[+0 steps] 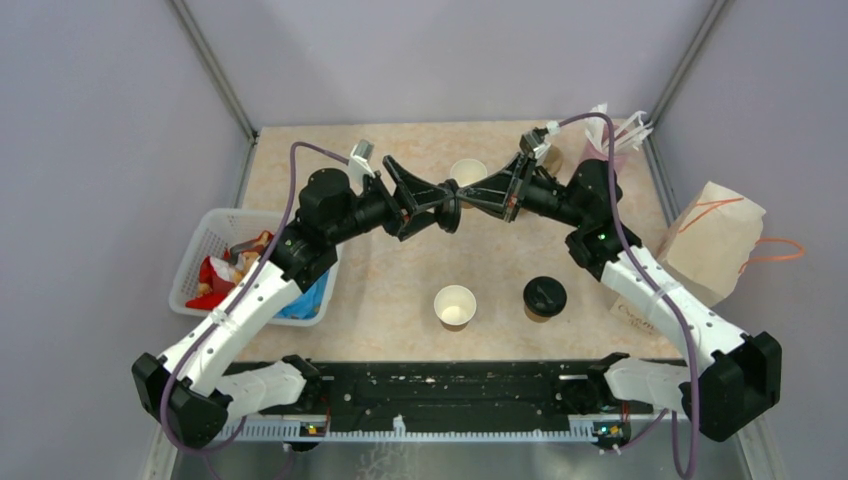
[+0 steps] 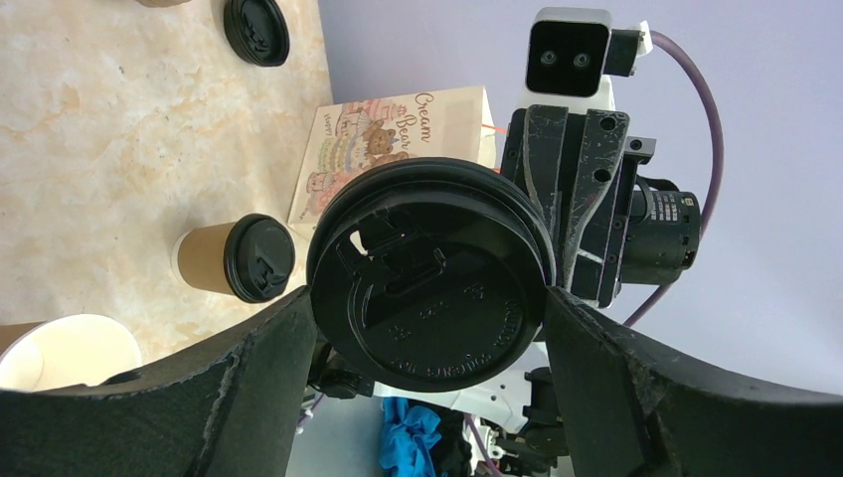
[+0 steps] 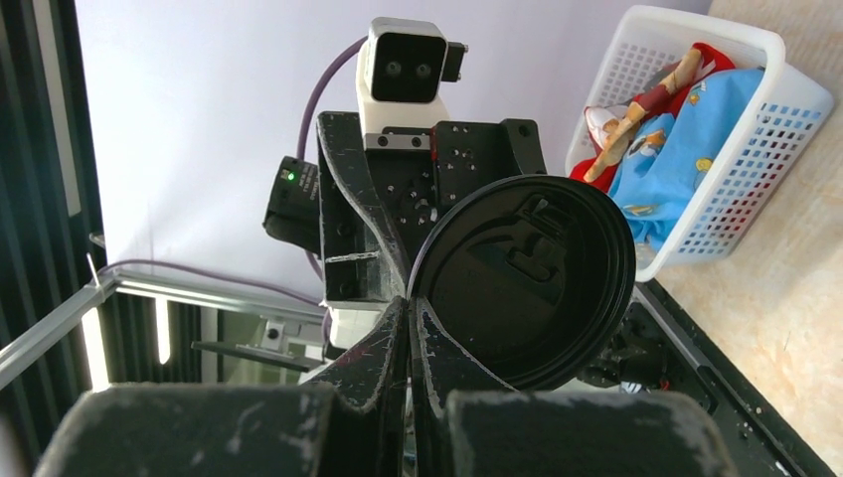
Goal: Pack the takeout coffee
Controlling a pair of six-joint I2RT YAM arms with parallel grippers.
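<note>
A round black lid hangs in the air above the table's middle, between both grippers. My right gripper is shut, pinching the lid's rim. My left gripper spans the lid across its width, with a finger touching each side. An open brown cup, cream inside, stands near the front. A lidded cup stands to its right. Another open cup stands behind the grippers. The same lidded cup shows in the left wrist view.
A white basket of coloured packets sits at the left. A brown paper bag printed with "Cream Bear" stands at the right edge. A pink cup of white sticks is at the back right.
</note>
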